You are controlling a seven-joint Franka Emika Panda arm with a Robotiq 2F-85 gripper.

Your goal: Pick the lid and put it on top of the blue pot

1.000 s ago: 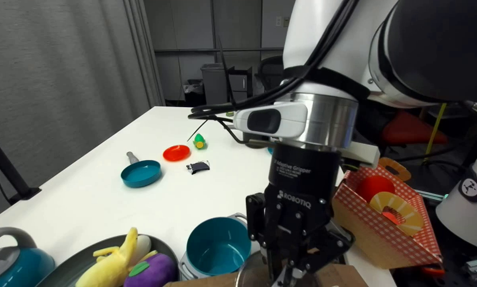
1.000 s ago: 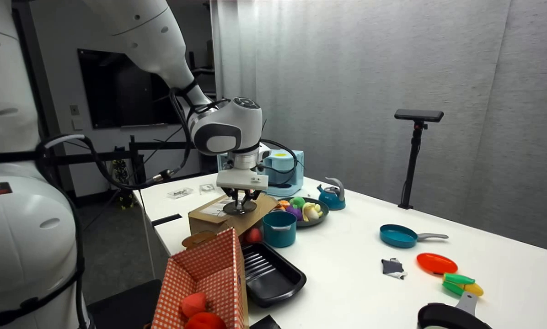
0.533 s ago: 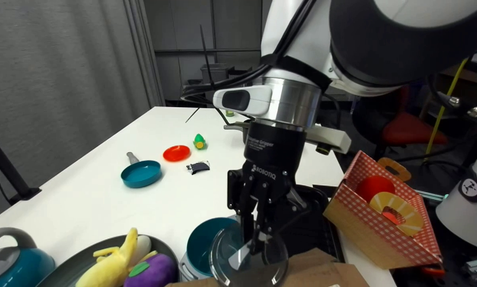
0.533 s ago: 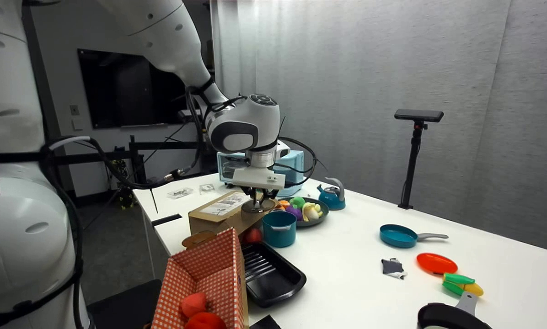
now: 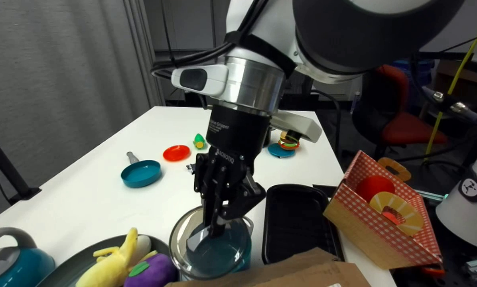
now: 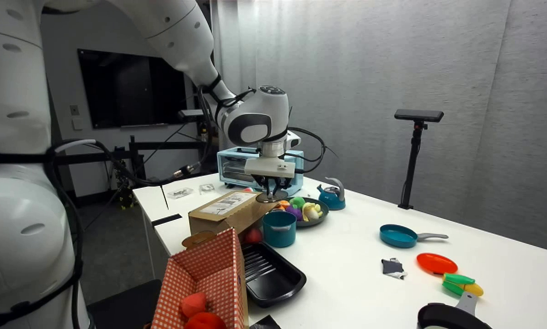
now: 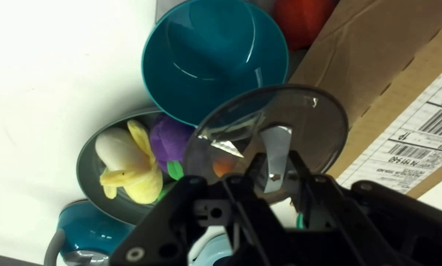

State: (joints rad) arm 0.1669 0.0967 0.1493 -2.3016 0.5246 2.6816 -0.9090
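The glass lid (image 5: 186, 243) with its silvery rim hangs in the air, a little tilted; it also shows in an exterior view (image 6: 264, 198) and in the wrist view (image 7: 317, 118). My gripper (image 7: 276, 162) is shut on the lid's grey handle, with one finger on each side; it also shows in both exterior views (image 5: 215, 229) (image 6: 272, 187). The blue pot (image 6: 279, 232) stands upright on the table and is open at the top. In the wrist view the lid overlaps only the near edge of the pot (image 7: 213, 48). In an exterior view the lid hides much of the pot (image 5: 246, 255).
A cardboard box (image 6: 223, 210) stands beside the pot, partly under the lid. A dark pan (image 6: 317, 220) with plush vegetables touches or nearly touches the pot's other side. A black tray (image 6: 273, 278), a checkered box (image 6: 237, 283), a kettle (image 6: 332, 199) and a toaster oven (image 6: 237, 170) stand around.
My gripper has carried the lid from over the cardboard box toward the blue pot, also rising somewhat. The grip on the handle is unchanged. The pot and other objects have not moved.
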